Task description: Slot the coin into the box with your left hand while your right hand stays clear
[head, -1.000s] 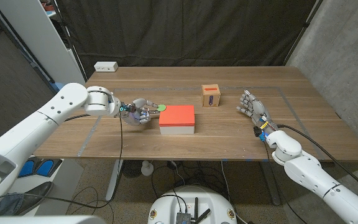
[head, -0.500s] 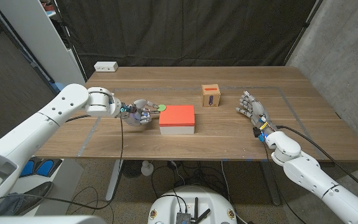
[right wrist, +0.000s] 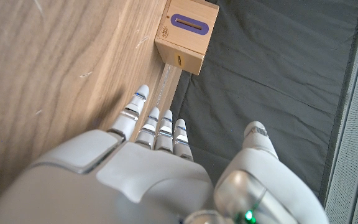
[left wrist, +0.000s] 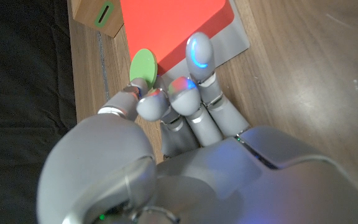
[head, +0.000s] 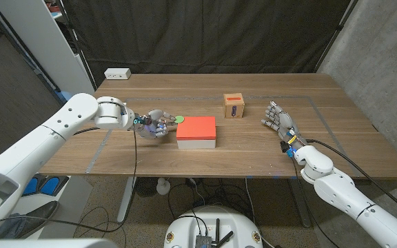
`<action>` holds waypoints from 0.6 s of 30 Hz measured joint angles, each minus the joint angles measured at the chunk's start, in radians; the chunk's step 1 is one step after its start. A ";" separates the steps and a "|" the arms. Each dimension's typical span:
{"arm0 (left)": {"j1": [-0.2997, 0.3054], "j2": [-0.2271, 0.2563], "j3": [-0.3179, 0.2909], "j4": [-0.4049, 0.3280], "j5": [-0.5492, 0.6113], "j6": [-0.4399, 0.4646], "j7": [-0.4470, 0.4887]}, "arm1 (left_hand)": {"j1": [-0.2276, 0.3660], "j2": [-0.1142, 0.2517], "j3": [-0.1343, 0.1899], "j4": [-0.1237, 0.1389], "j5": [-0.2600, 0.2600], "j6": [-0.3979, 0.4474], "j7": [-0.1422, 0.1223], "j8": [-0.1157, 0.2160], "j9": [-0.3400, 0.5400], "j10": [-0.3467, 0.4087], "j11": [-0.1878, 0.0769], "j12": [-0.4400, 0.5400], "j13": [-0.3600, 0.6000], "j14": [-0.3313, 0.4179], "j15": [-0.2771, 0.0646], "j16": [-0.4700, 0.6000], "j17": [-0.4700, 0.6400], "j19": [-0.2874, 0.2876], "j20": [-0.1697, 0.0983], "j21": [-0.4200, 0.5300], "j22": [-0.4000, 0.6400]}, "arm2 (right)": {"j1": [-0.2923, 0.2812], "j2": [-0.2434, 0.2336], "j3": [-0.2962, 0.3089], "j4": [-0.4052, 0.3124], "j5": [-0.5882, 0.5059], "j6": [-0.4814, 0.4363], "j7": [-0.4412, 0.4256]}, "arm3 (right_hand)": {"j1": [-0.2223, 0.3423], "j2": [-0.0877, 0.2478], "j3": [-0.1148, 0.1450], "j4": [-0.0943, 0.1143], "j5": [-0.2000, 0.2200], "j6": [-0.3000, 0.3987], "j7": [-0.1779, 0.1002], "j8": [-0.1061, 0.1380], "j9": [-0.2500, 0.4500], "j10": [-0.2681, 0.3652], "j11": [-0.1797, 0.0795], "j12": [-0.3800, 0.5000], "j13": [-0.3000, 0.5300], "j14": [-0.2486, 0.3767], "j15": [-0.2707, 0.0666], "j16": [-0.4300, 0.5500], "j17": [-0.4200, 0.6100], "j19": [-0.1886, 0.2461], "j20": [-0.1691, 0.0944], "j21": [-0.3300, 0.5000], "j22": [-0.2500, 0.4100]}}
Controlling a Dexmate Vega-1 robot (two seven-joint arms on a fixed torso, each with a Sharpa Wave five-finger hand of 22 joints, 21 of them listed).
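- The green coin sits pinched at the fingertips of the left hand, held out past them with most of its face showing; carrying it by the edge like that leaves the disc free to go into a slot.
- The coin is off the table, just beyond the left hand's fingertips and close beside the near corner of the red-topped block, which lies directly ahead of that hand.
- The wooden box with its slot stands further out, beyond the block and well apart from the left hand, so the carry still looks to lie ahead; judging by this, the slotting step has not begun.
- One slotted face of the box points toward the robot, which suggests the coin will need turning to line up with it.
- The right hand waits with fingers apart and holding nothing, near the box yet apart from it, leaving the left hand's path open.
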 measured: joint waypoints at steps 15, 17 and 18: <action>0.001 -0.008 0.001 0.007 0.013 -0.011 -0.016 | -0.006 0.005 0.000 0.000 0.000 0.000 0.000 0.000 -0.015 0.000 0.000 0.000 0.009 -0.004 -0.004 -0.008 -0.003 -0.009 0.002 0.022 -0.014 | 0.007 0.004 -0.005 0.015 0.005 0.000 0.007 | 0.000 0.000 0.000 0.000 0.000 0.000 0.000 0.000 0.000 0.000 0.000 0.000 0.000 0.000 0.000 0.000 0.000 0.000 0.000 0.000 0.000; -0.002 -0.010 0.002 0.009 0.017 -0.011 -0.019 | -0.010 0.001 0.000 0.000 0.000 0.000 0.000 0.000 -0.015 0.000 0.000 0.000 0.009 -0.003 -0.004 -0.008 -0.004 -0.009 0.002 0.026 -0.016 | 0.008 0.005 -0.005 0.017 0.005 -0.001 0.007 | 0.000 0.000 0.000 0.000 0.000 0.000 0.000 0.000 0.000 0.000 0.000 0.000 0.000 0.000 0.000 0.000 0.000 0.000 0.000 0.000 0.000; -0.003 -0.010 0.002 0.010 0.018 -0.011 -0.020 | -0.010 0.001 0.000 0.000 0.000 0.000 0.000 0.000 -0.015 0.000 0.000 0.000 0.009 -0.003 -0.003 -0.008 -0.005 -0.009 0.002 0.026 -0.018 | 0.008 0.006 -0.005 0.017 0.005 -0.001 0.007 | 0.000 0.000 0.000 0.000 0.000 0.000 0.000 0.000 0.000 0.000 0.000 0.000 0.000 0.000 0.000 0.000 0.000 0.000 0.000 0.000 0.000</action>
